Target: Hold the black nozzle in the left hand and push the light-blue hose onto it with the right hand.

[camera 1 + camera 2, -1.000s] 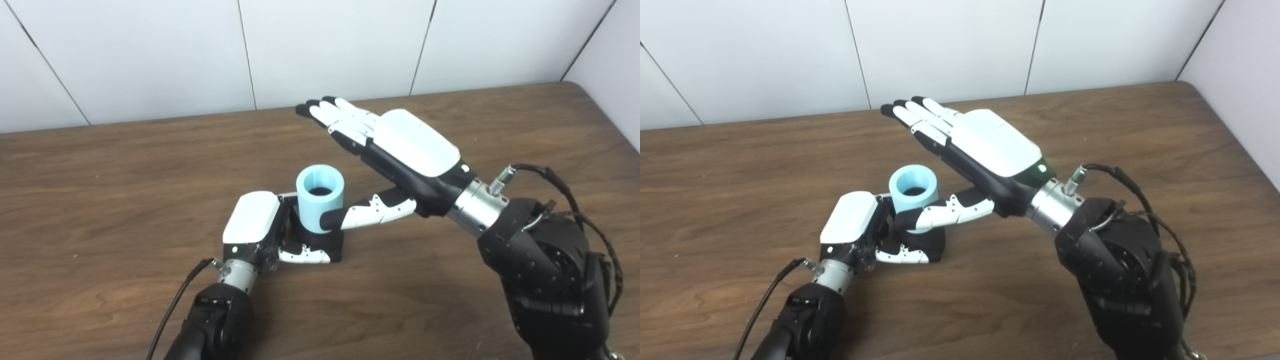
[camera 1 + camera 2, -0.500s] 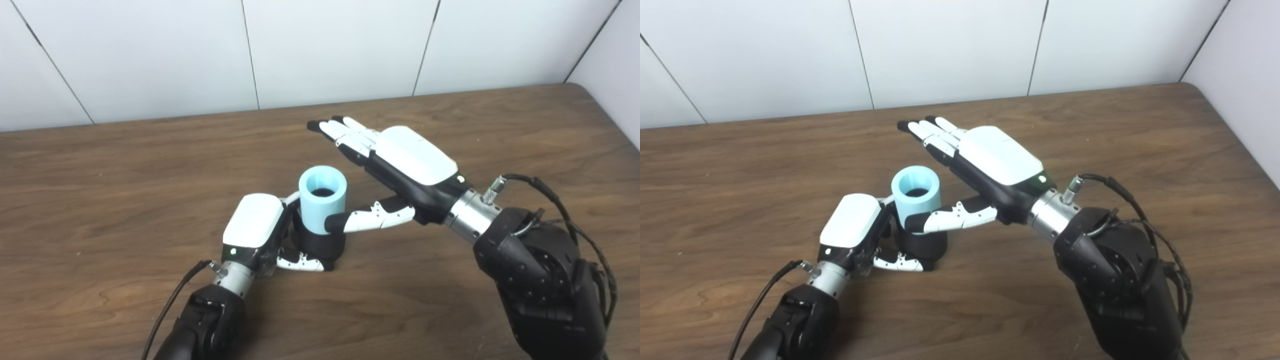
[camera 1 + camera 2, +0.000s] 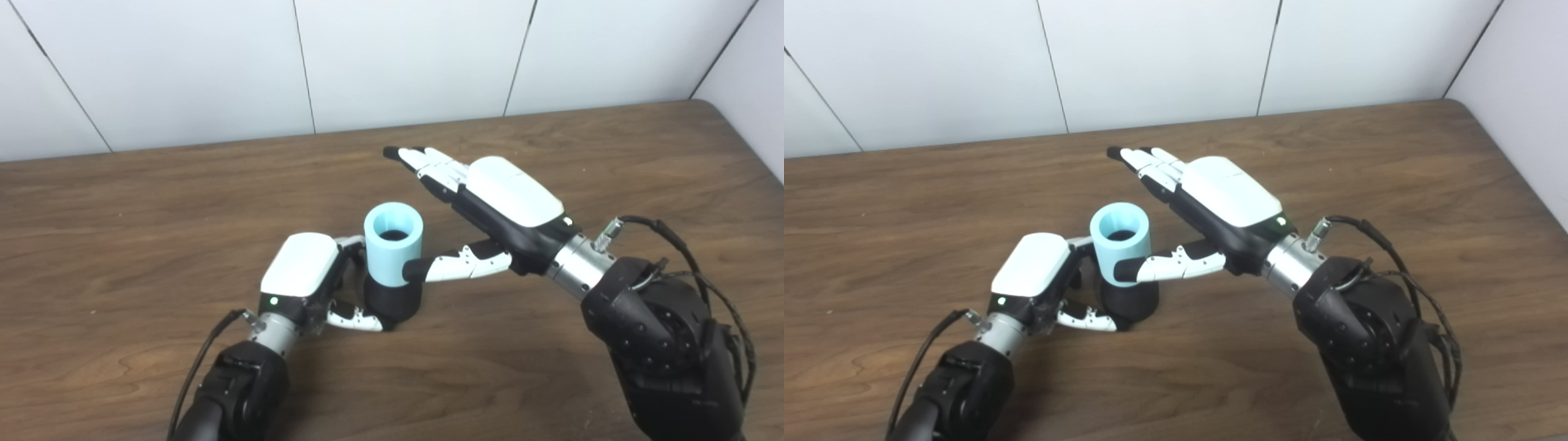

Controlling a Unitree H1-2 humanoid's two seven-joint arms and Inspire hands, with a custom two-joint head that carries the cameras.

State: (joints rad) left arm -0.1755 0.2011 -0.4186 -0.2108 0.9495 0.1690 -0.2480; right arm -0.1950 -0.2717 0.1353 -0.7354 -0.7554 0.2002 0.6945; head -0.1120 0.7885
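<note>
White shells cover the backs of both hands. The left hand (image 3: 300, 275) lies low on the table (image 3: 122, 245), its fingers curled toward the black nozzle (image 3: 392, 301); its thumb reaches along the nozzle's near side and touches the base, but whether the fingers behind actually grip it is hidden by the palm and the hose. The right hand (image 3: 490, 202) is spread wide, palm down and tilted, its fingers (image 3: 422, 160) stretched out flat above and beyond the hose, holding nothing. Only its thumb (image 3: 456, 268) points leftward, with the dark tip hovering in front of the light-blue hose (image 3: 393, 244).

The hose stands upright on the nozzle, its open rim facing up, dark inside. The nozzle's black base shows below the hose's lower edge and sits on the wood.

Bare brown tabletop stretches on every side of the pair, to the white panelled wall (image 3: 398, 55) behind and the rounded corner at far right.
</note>
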